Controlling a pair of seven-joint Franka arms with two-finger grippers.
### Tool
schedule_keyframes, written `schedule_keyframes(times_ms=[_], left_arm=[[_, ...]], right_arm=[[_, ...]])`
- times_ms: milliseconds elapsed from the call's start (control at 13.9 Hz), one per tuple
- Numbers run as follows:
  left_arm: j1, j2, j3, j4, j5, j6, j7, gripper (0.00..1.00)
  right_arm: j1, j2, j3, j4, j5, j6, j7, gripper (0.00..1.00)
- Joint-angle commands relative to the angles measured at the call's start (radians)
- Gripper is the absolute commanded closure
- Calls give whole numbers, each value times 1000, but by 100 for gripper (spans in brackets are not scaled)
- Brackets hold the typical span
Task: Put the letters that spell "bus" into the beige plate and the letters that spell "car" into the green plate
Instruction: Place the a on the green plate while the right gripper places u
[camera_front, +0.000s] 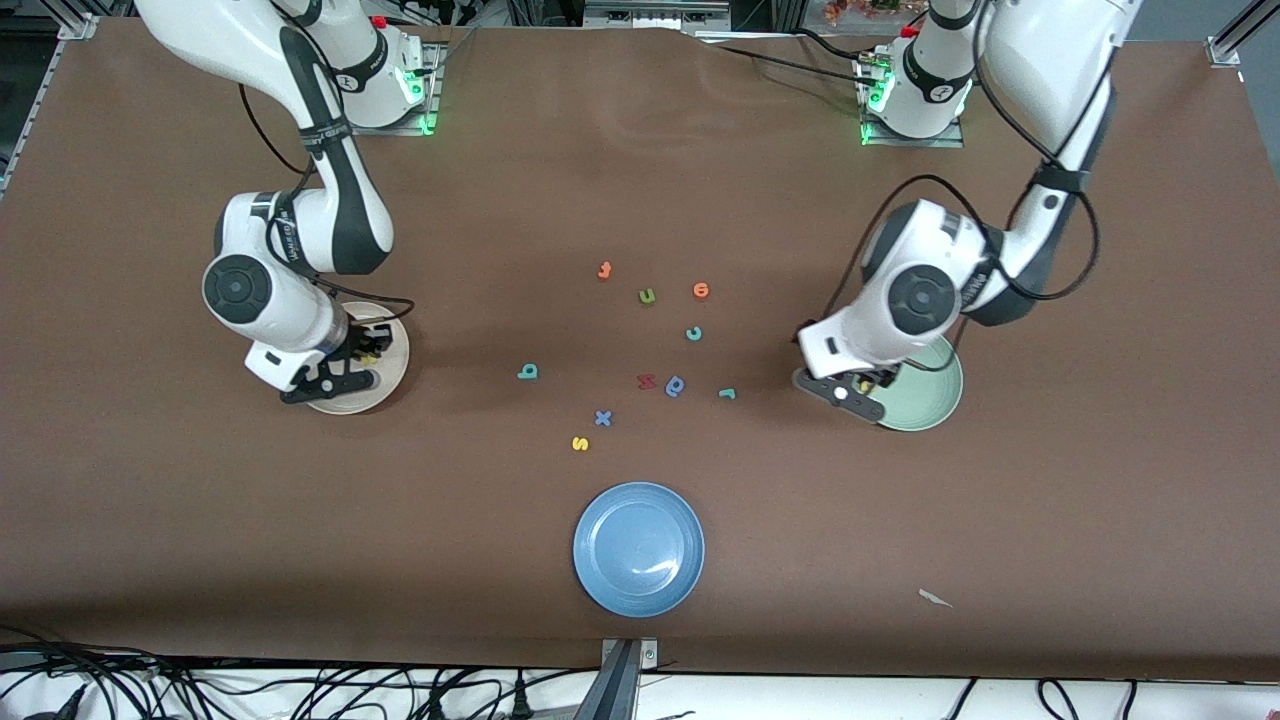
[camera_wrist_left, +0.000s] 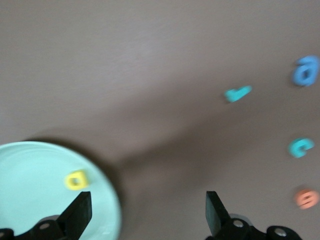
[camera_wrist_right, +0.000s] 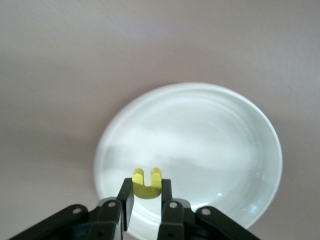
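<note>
Hovering over the round cream-beige plate (camera_wrist_right: 210, 150), my right hand (camera_wrist_right: 147, 192) pinches the yellow foam "u" (camera_wrist_right: 147, 184), while my left hand (camera_wrist_left: 147, 212) hangs released over the pale mint-green plate (camera_wrist_left: 30, 170) holding a yellow foam "a" (camera_wrist_left: 76, 179).

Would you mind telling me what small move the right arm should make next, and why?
Probably open the right gripper. It is shut on the yellow "u" and hangs over the beige plate, so letting go should drop the letter into it. The left gripper stands open over the green plate's edge, with the yellow "a" lying in that plate.
</note>
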Motion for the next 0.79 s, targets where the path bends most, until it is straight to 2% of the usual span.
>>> schedule_keyframes(times_ms=[0, 72, 144, 288, 432, 576, 648, 721], left_arm=[[-70, 90, 7, 108, 39, -8, -180, 0], [-81, 121, 5, 146, 39, -6, -211, 1], [-93, 142, 5, 169, 38, -6, -258, 1], [-148, 156, 5, 163, 39, 0, -364, 3], [-191, 178, 4, 153, 38, 0, -466, 7], [-270, 195, 5, 151, 38, 3, -623, 12], [-274, 201, 5, 148, 39, 9, -645, 20], [-268, 204, 5, 139, 39, 24, -646, 37]], right_arm=[[10, -61, -40, -97, 7, 67, -85, 79], [10, -53, -41, -93, 20, 67, -79, 18], [8, -50, -43, -88, 27, 69, -73, 0], [11, -50, -37, -64, 91, 47, -45, 0], [34, -47, -32, -30, 102, 10, 56, 0], [67, -16, -8, 22, 106, 3, 286, 0], [76, 1, 20, 45, 104, 4, 412, 0], [83, 21, 46, 74, 104, 4, 515, 0]])
